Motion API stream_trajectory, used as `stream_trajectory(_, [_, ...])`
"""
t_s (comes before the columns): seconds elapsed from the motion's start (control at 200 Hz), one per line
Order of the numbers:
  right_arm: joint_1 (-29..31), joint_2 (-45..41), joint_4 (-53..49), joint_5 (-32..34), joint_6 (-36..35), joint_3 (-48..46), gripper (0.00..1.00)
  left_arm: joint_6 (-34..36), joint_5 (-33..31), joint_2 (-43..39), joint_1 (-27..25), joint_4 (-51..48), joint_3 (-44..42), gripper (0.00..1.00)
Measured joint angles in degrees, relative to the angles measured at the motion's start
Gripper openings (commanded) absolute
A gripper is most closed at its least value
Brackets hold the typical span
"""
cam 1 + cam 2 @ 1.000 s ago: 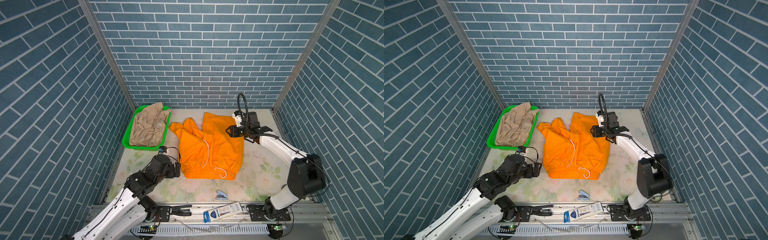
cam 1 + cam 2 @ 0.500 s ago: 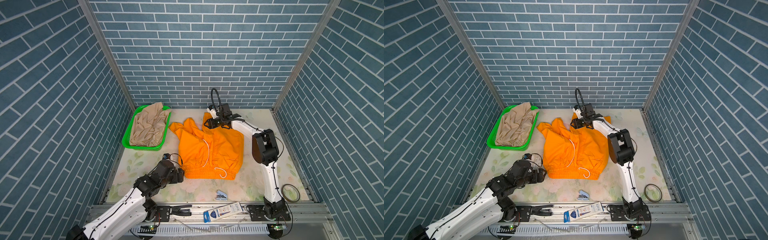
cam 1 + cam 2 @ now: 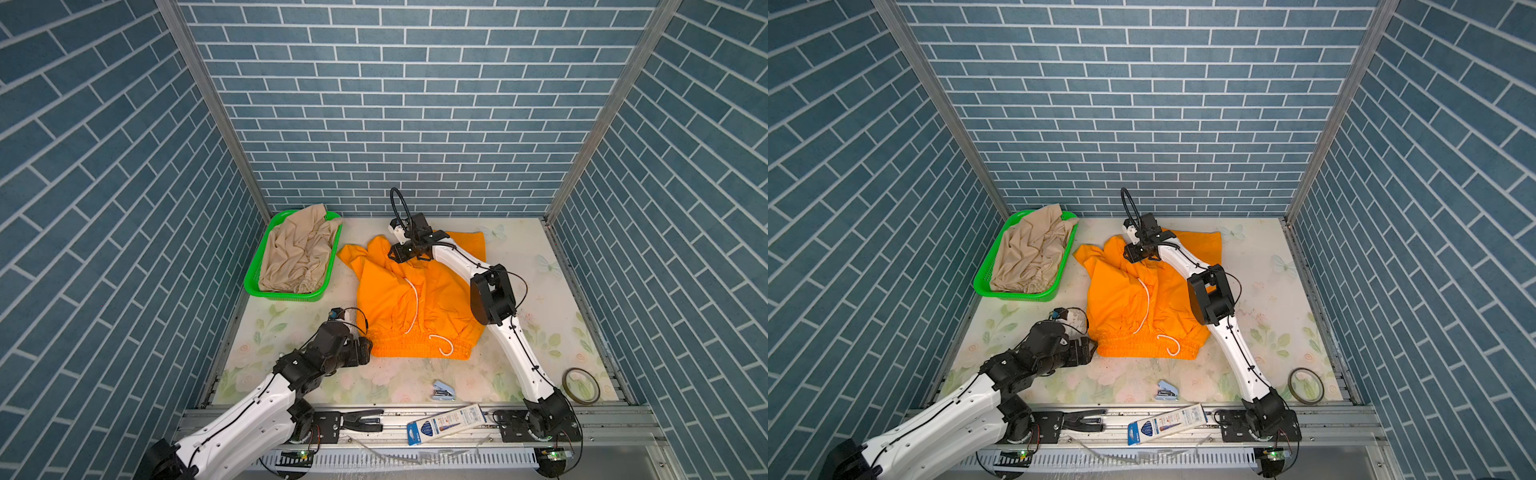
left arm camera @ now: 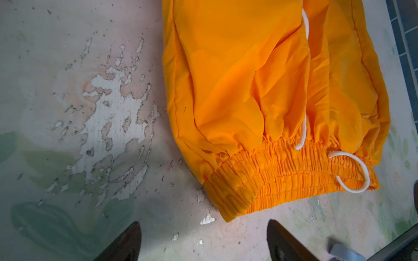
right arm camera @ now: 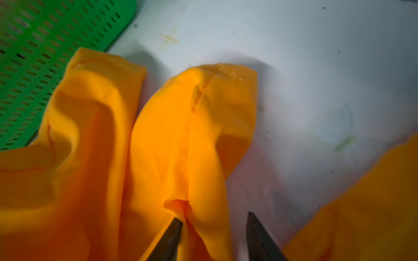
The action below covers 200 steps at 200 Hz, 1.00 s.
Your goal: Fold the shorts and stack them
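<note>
Folding has not been started: the orange shorts (image 3: 386,291) lie unfolded on the bench (image 3: 548,299), the beige shorts (image 3: 297,253) in the far-left basket (image 3: 286,296). Left jaws are spread beside the near waistband (image 3: 415,347); right jaws straddle a far fold, grip not determinable.

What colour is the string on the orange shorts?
White. The string on the orange shorts shows best in the left wrist view.

Far legs of orange shorts (image 3: 415,299) partly hidden beneath right arm (image 3: 457,259), green basket (image 5: 45,45) blurred and cropped in right wrist view, left gripper (image 4: 203,222) fingers (image 4: 126,244) cropped, box (image 3: 446,424) print illegible
</note>
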Motion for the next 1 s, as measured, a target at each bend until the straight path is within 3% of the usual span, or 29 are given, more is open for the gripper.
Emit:
stream_trajectory(0.1, [-0.48,0.17,-1.14,2.27,-0.15,0.87,0.0,0.48,0.74,4.04,0.0,2.69,-0.13,0.89])
stream_trajectory(0.24, [-1.51,-0.2,-0.55,4.2,1.2,-0.66,0.0,1.31,1.92,8.92,0.0,7.02,-0.11,0.8])
stream_trajectory(0.44, [-6.23,-7.08,6.6,4.42,5.77,-15.34,0.0,4.24,2.43,16.94,0.0,10.34,2.32,0.61])
stream_trajectory(0.56, [-11.21,-13.4,10.73,6.14,8.11,-25.86,0.0,7.58,2.78,24.22,0.0,12.07,6.67,0.33])
stream_trajectory(0.7, [-17.0,-22.08,16.52,8.35,10.73,-39.17,0.0,11.54,3.08,33.9,0.2,13.22,14.05,0.11])
stream_trajectory(0.775, [-19.93,-26.71,19.1,9.05,11.78,-45.57,0.2,13.99,3.85,38.82,0.83,13.18,18.8,0.0])
stream_trajectory(0.9, [-23.74,-35.52,22.53,9.31,11.93,-56.22,0.48,18.88,5.88,47.25,3.28,12.39,28.81,0.0])
stream_trajectory(1.0, [-24.09,-44.11,22.29,10.62,10.73,-64.06,0.52,22.32,7.78,52.96,6.78,11.69,36.11,0.0])
